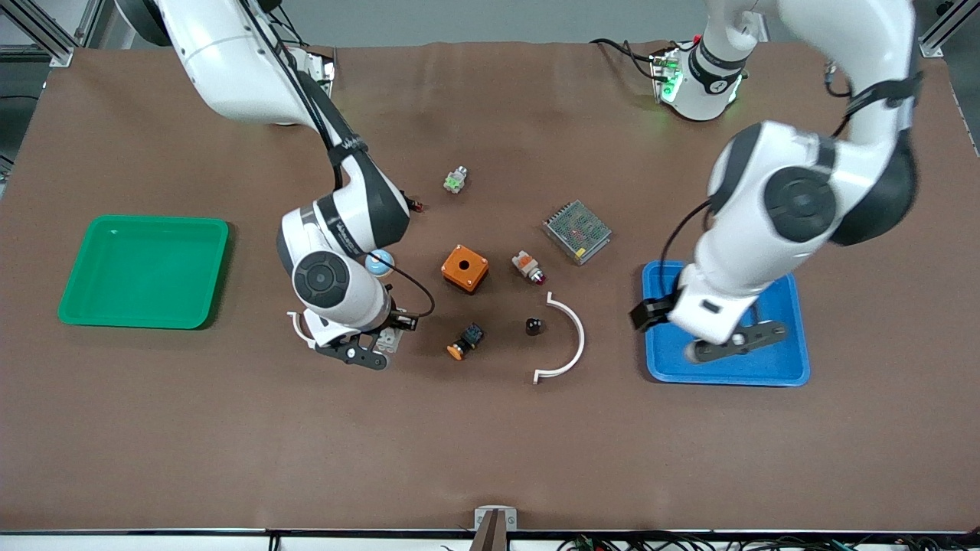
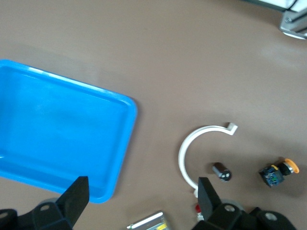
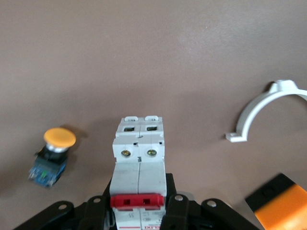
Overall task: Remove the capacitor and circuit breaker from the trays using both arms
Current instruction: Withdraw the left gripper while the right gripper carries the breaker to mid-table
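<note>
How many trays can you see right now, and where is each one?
2. The green tray lies at the right arm's end of the table, nothing visible in it. The blue tray lies at the left arm's end, partly covered by the left gripper above it.

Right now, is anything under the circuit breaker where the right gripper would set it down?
Nothing visible: the right gripper, shut on the circuit breaker, is over bare table; the orange-capped button lies beside it.

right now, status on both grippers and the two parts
Right gripper shut on circuit breaker, out of the green tray. Left gripper open over blue tray. Capacitor on table. Nothing blocking.
</note>
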`<state>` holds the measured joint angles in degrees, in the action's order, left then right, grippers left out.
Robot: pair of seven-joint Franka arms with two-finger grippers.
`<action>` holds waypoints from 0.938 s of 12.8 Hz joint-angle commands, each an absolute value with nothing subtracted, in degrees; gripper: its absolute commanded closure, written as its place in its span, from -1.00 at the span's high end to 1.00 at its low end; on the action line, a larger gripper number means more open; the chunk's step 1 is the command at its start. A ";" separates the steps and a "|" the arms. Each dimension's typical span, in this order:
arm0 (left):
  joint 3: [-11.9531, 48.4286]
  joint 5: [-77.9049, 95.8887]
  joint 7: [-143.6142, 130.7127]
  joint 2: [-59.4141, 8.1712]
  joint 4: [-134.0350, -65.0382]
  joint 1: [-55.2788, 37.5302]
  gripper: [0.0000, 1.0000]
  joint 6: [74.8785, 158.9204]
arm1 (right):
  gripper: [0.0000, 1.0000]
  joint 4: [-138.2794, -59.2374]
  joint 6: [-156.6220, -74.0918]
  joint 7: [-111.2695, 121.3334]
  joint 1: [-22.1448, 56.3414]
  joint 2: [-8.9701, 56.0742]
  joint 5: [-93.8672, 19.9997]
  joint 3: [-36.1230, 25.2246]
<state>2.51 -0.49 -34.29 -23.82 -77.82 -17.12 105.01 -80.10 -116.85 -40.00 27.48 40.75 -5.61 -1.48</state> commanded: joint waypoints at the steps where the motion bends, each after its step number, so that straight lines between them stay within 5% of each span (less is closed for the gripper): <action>1: 3.08 -1.32 -31.04 -18.21 -79.72 -12.23 1.00 100.65 | -0.87 -78.49 -119.69 -39.99 26.72 43.58 -6.68 -1.93; 10: 3.16 -1.14 -9.78 -3.44 -80.33 -1.86 1.00 83.33 | -0.72 -78.66 -118.05 -38.59 27.25 46.93 -5.98 -1.93; 11: 3.16 -1.14 -8.02 -2.73 -80.59 -1.58 1.00 82.36 | -0.45 -78.75 -118.04 -38.58 27.25 46.93 -5.89 -1.93; 12: 3.08 -1.14 -7.30 -1.68 -81.20 -1.50 1.00 81.92 | 0.31 -78.75 -118.12 -38.50 27.25 47.19 -5.89 -1.93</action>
